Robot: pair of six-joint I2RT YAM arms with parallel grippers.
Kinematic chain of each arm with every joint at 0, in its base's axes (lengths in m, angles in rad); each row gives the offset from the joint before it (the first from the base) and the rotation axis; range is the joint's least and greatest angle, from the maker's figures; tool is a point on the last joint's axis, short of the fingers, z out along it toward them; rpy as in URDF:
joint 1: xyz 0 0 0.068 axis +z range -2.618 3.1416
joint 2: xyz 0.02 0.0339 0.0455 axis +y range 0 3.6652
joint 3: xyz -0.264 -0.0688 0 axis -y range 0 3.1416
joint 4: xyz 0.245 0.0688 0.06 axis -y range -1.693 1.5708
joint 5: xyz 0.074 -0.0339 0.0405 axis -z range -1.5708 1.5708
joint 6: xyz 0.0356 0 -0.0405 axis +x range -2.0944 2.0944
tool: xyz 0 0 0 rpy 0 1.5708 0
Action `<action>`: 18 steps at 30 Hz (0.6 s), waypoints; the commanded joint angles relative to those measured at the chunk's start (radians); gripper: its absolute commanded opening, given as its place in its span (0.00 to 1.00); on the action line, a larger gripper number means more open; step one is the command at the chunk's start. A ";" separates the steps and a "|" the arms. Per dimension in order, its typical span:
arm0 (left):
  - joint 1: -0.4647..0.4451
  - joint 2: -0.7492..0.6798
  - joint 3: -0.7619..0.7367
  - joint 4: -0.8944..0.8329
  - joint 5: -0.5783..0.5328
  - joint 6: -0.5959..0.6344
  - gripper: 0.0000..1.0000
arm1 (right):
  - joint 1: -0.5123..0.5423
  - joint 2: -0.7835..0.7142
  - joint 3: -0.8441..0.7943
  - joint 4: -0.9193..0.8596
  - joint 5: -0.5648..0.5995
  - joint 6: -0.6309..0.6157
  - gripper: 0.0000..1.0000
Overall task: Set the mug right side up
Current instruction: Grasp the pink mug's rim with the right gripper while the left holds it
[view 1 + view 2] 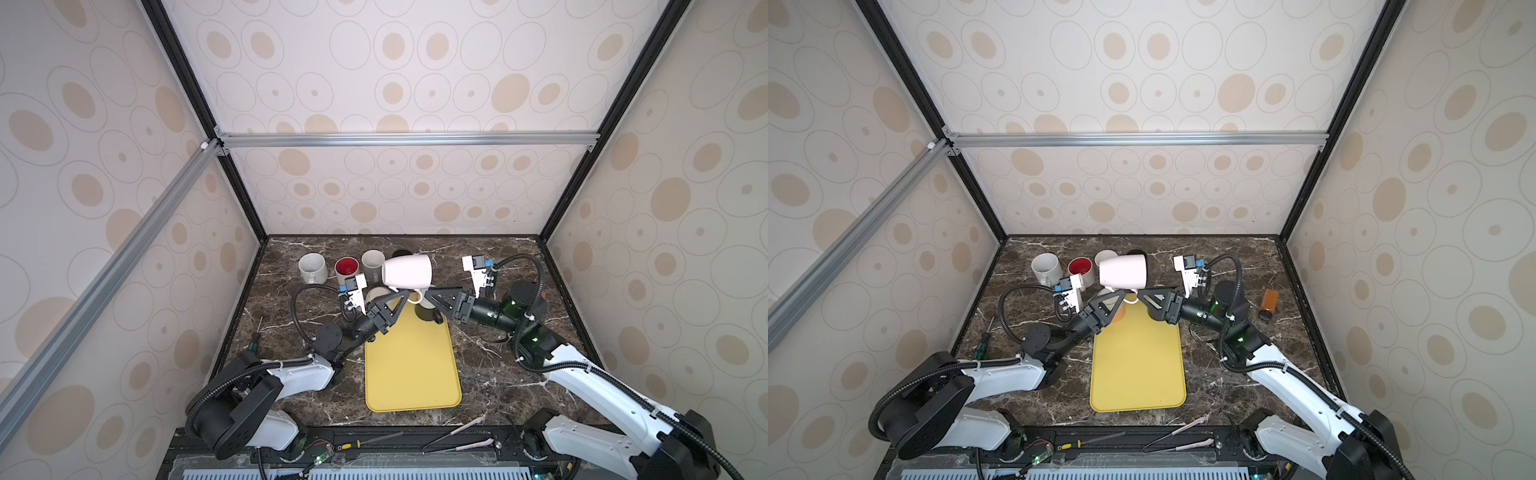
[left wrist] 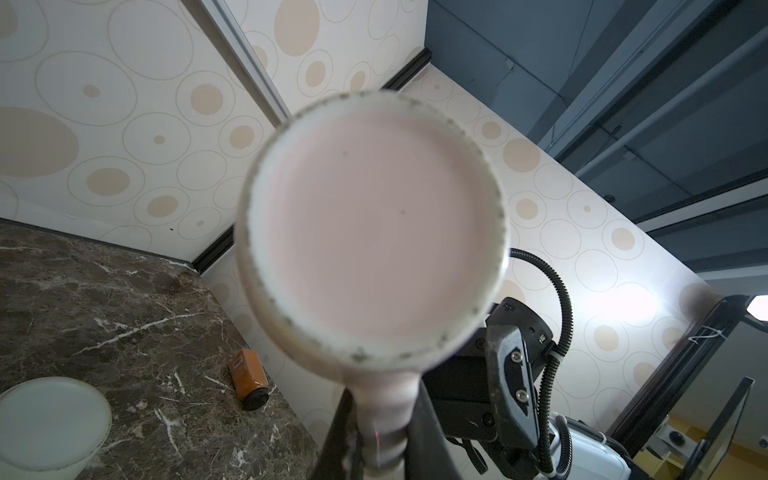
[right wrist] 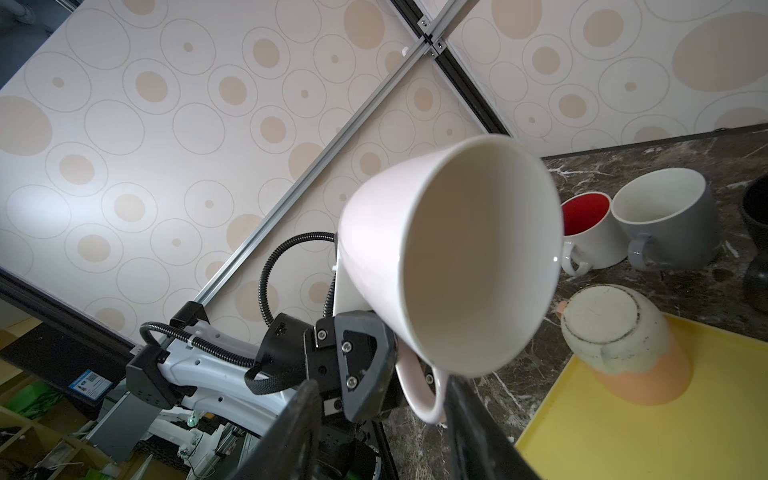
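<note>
**Mug held sideways in the air over the tray**

The mug (image 1: 407,271) is off the bench (image 1: 498,365), lying on its side in the air above the far end of the yellow tray (image 1: 411,365). Its mouth faces the right arm, its base faces the left arm, and its handle (image 3: 411,399) hangs down.

The left jaws are clamped on that handle (the left wrist view shows it pinched between the two fingers, with the mug's scuffed base (image 2: 372,224) filling the view above). The right jaws stand apart, reaching in from the opposite side at handle height. One finger (image 3: 471,419) is just beside the handle, though I cannot tell whether it touches; the other is clear of it.

Under the mug, a cream-and-peach cup (image 3: 623,345) stands upside down on the tray's far end. A dark cup (image 1: 428,312) sits at the tray's far right corner.

Along the back of the bench a speckled cup (image 1: 311,268), a red-lined cup (image 1: 347,268) and a grey cup (image 1: 372,262) stand upright in a row. A black cup (image 1: 401,252) is mostly hidden behind the mug.

An orange bottle (image 1: 1268,305) lies on its side near the bench's right edge, well apart from the rest. A screwdriver (image 1: 254,337) lies by the left edge.
</note>
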 commanded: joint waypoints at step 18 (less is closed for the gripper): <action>-0.058 0.018 0.147 0.332 0.038 0.025 0.00 | 0.002 0.063 0.052 0.127 -0.037 0.101 0.45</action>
